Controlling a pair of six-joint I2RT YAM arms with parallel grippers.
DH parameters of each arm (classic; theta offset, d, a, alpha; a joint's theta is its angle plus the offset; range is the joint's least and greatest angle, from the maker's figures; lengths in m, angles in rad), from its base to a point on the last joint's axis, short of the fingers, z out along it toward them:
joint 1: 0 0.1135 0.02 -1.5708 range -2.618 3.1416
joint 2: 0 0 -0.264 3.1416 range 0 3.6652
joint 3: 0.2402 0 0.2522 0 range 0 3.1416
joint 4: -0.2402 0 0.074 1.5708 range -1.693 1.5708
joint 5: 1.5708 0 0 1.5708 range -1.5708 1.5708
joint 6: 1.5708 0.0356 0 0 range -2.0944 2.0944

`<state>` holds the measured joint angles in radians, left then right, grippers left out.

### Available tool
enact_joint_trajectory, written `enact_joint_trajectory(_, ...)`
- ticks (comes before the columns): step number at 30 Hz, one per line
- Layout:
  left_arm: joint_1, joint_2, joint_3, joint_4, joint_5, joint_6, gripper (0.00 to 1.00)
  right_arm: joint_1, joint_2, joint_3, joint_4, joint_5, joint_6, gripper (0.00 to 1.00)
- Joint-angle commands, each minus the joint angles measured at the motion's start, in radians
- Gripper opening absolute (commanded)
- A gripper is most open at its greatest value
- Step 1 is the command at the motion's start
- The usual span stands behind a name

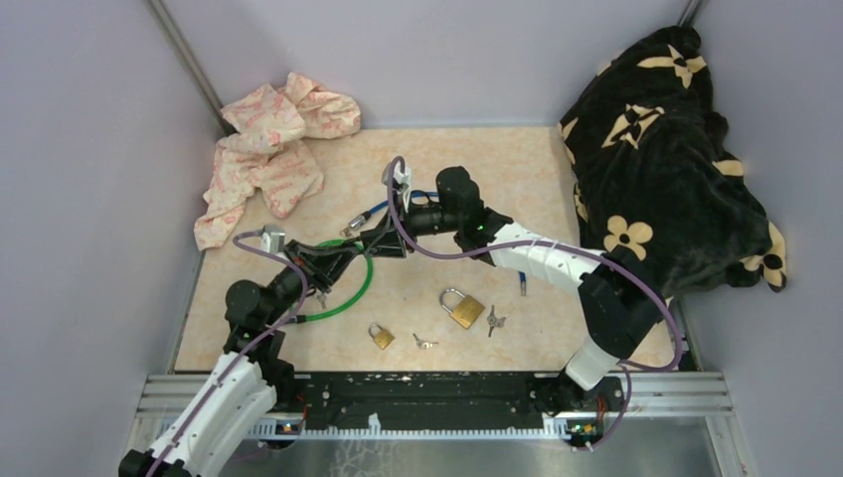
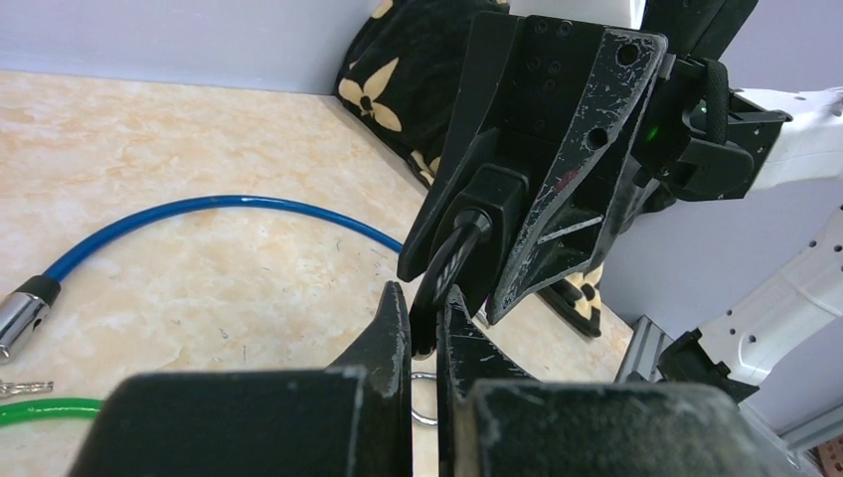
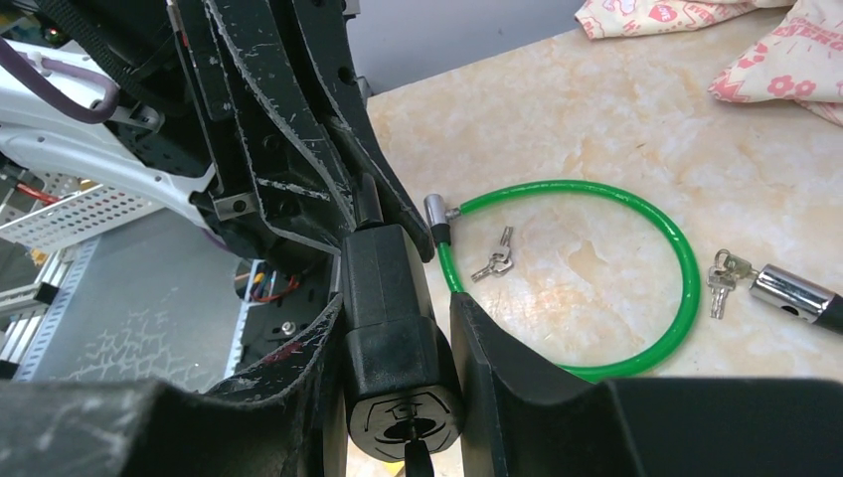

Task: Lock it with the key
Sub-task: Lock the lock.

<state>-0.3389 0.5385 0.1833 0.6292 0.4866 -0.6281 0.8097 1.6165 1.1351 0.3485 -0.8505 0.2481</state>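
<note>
1. Holding the work clear of the bench [image 1: 477, 179], we have the black lock body [image 3: 393, 338] raised where the two arms meet, with the green cable loop [image 3: 636, 288] lying on the bench nearby.
2. Our right hand [image 3: 398, 308] stands partly open, its jaws pressed against the two sides of the lock body. The keyway face [image 3: 403, 425] points back toward the wrist camera, and a dark stub in the slot may be the key; we cannot tell for sure.
3. Our left hand [image 2: 425, 318] is all but shut, pinching the thin black cable [image 2: 444, 263] just where it runs into the far end of the body.
4. We judge the body to be small, light, hard and smooth, so it may twist in the jaws once a key is turned. A square grip on its flat sides should resist that.
5. The cable looks springy and would bend rather than push, so we would hold it close to its tip.
6. The loose keys [image 3: 494, 260] look thin and lie flat, so we would take one by its head.
</note>
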Motion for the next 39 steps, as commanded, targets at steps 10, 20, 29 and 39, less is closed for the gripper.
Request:
enact_joint_trajectory(10,-0.289,0.115,0.033,0.109,0.503,-0.03,0.0,0.25,0.113,0.231,0.154,-0.096,-0.039,0.0)
enact_joint_trajectory(20,-0.285,0.114,0.027,0.109,0.457,-0.052,0.0,0.271,0.096,0.22,0.064,-0.116,-0.127,0.0)
enact_joint_trajectory(29,-0.052,-0.066,-0.006,0.086,0.406,-0.104,0.0,0.184,-0.069,0.119,-0.163,-0.115,-0.194,0.56)
enact_joint_trajectory(39,0.088,-0.213,-0.004,0.026,0.514,-0.061,0.0,-0.005,-0.379,-0.062,-0.392,-0.053,-0.243,0.98)
